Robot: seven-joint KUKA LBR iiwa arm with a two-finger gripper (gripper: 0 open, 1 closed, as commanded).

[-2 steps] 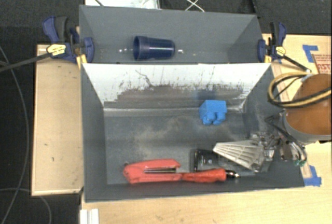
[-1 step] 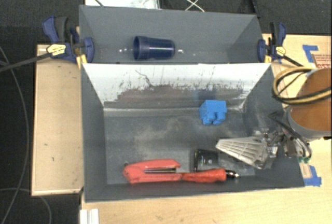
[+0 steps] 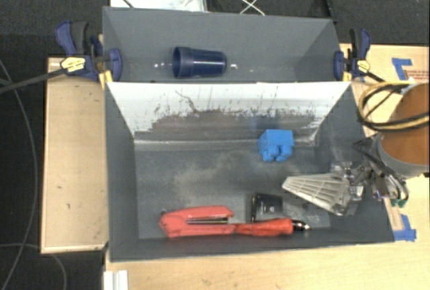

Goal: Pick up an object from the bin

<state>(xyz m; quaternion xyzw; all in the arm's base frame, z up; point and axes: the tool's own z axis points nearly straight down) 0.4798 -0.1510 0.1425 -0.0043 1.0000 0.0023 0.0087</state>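
Camera view: gripper (image 3: 295,186) low over the front right floor of the grey bin (image 3: 168,174); cannot tell whether it is open or closed. Nearest thing is a small black block (image 3: 267,205), just beside it toward the front. Red pen (image 3: 269,227) and red stapler-like tool (image 3: 195,220) lie along the front wall. Blue block (image 3: 276,146) sits near the back. Dark blue cup (image 3: 198,62) lies on its side in the far compartment.

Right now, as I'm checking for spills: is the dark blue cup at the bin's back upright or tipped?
Tipped: the dark blue cup lies on its side, its length running left to right.
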